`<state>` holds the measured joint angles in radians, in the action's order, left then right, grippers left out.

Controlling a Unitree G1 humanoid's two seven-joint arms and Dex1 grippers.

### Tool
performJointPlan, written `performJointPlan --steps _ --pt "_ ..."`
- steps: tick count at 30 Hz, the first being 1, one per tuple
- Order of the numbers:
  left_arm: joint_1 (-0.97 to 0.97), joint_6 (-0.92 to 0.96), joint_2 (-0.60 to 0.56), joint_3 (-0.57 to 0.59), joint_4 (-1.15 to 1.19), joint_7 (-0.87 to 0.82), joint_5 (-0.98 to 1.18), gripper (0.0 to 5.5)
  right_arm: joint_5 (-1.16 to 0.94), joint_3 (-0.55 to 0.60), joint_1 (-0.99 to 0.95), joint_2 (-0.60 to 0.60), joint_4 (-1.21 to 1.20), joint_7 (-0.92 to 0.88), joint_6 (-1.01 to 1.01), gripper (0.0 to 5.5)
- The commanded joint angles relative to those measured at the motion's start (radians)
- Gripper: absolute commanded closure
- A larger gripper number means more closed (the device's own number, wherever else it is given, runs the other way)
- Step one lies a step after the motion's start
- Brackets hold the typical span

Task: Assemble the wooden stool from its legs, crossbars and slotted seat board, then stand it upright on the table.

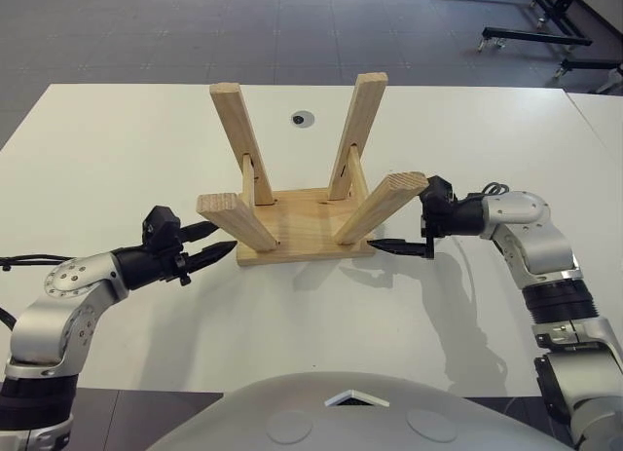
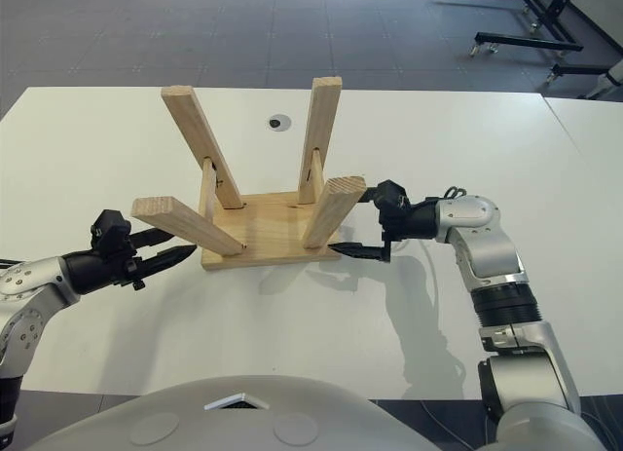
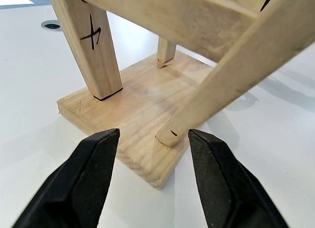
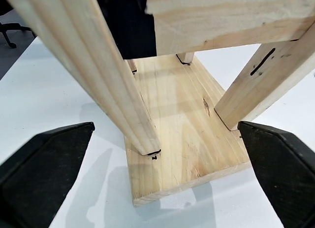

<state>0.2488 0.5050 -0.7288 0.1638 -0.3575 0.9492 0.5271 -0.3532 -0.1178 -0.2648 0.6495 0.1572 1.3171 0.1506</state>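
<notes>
The wooden stool stands upside down in mid-table: its seat board (image 1: 302, 225) lies flat and four splayed legs point up, such as the near left leg (image 1: 237, 220) and near right leg (image 1: 382, 206). Short crossbars (image 1: 249, 183) join the legs on each side. My left gripper (image 1: 219, 242) is open at the board's near left corner; the wrist view shows its fingers (image 3: 83, 183) either side of that corner and leg foot (image 3: 170, 135). My right gripper (image 1: 414, 222) is open wide at the board's right end, its fingers (image 4: 44, 164) flanking the near right leg (image 4: 98, 65).
A round grommet hole (image 1: 303, 119) sits in the white table (image 1: 117, 159) behind the stool. A second table (image 1: 604, 110) adjoins at the right. Black wheeled frames (image 1: 531, 27) stand on the floor at the back right. A cable (image 1: 492, 189) loops by the right wrist.
</notes>
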Motion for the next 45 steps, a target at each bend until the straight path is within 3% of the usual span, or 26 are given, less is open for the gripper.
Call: performJointPlan --steps 1,4,16,26,33,39,42,45 --pt "0.025 -0.037 -0.068 0.035 -0.009 0.052 -0.021 2.93 0.007 -0.001 -0.024 0.000 0.006 0.008 -0.006 0.13" --pt "0.007 -0.053 -0.043 0.034 -0.061 0.102 0.055 2.93 0.003 -0.007 -0.015 -0.006 -0.010 0.011 -0.001 0.13" --pt "-0.127 -0.117 0.004 -0.132 0.040 0.092 -0.032 2.93 0.003 -0.053 -0.010 -0.055 -0.054 -0.002 0.017 0.13" --pt "-0.228 -0.182 0.083 -0.257 0.220 0.103 -0.122 2.93 -0.002 -0.059 -0.027 -0.070 -0.040 0.007 0.034 1.68" --pt "-0.243 -0.184 0.088 -0.279 0.237 0.127 -0.126 3.97 0.020 -0.081 -0.031 -0.079 -0.012 0.013 0.007 3.08" --pt "-0.257 -0.183 0.087 -0.289 0.254 0.142 -0.135 4.07 0.000 -0.090 -0.037 -0.083 -0.022 0.027 0.021 4.11" --pt "-0.257 -0.135 0.063 -0.294 0.215 0.201 -0.085 4.11 -0.116 -0.082 0.030 -0.033 -0.167 0.081 0.176 4.18" --pt "-0.215 0.058 0.015 -0.259 0.071 0.249 0.106 4.12 -0.291 -0.054 0.098 0.030 -0.332 0.082 0.431 4.25"
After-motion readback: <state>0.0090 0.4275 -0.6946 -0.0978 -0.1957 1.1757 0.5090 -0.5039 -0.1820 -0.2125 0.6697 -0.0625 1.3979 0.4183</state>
